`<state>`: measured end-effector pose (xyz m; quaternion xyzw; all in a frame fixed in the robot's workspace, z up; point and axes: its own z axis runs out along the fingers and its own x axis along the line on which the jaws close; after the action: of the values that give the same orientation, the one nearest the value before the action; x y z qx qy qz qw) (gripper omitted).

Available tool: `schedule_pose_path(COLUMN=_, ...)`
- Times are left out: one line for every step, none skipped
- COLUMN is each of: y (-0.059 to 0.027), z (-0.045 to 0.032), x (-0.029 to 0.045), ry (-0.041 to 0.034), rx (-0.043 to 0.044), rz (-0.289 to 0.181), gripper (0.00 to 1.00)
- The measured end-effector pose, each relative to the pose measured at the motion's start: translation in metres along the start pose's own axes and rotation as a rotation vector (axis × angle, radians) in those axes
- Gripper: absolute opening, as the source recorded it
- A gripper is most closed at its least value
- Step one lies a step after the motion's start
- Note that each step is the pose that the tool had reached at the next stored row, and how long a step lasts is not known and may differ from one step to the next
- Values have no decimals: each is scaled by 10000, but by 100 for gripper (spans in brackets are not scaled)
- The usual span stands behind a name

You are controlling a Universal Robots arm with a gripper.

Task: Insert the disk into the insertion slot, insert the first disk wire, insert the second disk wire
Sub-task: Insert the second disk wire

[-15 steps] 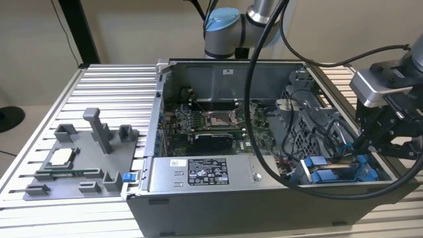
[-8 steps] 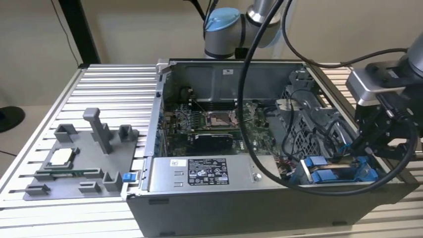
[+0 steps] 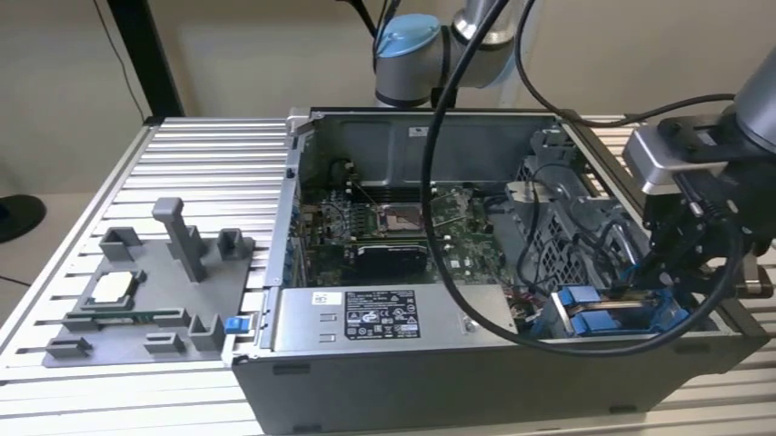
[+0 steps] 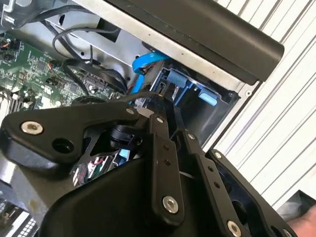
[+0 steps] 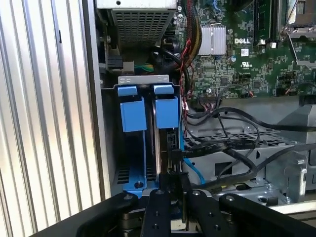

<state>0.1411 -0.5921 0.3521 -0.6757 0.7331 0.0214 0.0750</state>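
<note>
The gripper is seen in the first wrist view with its black fingers drawn nearly together, and a thin black connector with a black wire trailing from it is pinched between the tips. The connector is held against the near end of the disk, which is seated on edge in the insertion slot, its blue carrier tabs lying side by side under the grey metal lip of the bay. The long axis of the disk is seen running from the gripper towards the grey perforated power-supply box.

In the exterior view the gripper is lowered into the corner of the open computer case at the exterior view's right, just above the blue carriers. In the second wrist view the closed fingers are pointed at the blue frame below the case's dark rim.

Room is tight there: the case wall and the ribbed aluminium table are found just beside the bay on one side, while loose black cables and a perforated metal cage are crowded on the other. The green motherboard lies beyond them.
</note>
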Motion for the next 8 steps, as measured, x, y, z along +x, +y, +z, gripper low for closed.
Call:
schedule_pose_path(y=10, z=14, x=3, ry=-3, rx=0, rz=1, gripper=0)
schedule_pose_path(y=11, z=26, x=4, ry=-15, rx=-2, rz=1, gripper=0)
schedule_pose_path(y=11, z=37, x=6, ry=-50, rx=-4, rz=4, gripper=0)
schedule_pose_path(y=-1, z=45, x=6, ry=-85, rx=-8, rz=6, gripper=0)
schedule_pose_path(y=-17, z=50, x=5, ry=-109, rx=-11, rz=9, gripper=0)
schedule_pose_path(y=-40, z=53, x=4, ry=-139, rx=-14, rz=12, gripper=0)
schedule_pose_path(y=-80, z=56, x=1, ry=-153, rx=-33, rz=15, gripper=0)
schedule_pose_path(y=-112, z=59, x=-1, ry=-154, rx=-66, rz=22, gripper=0)
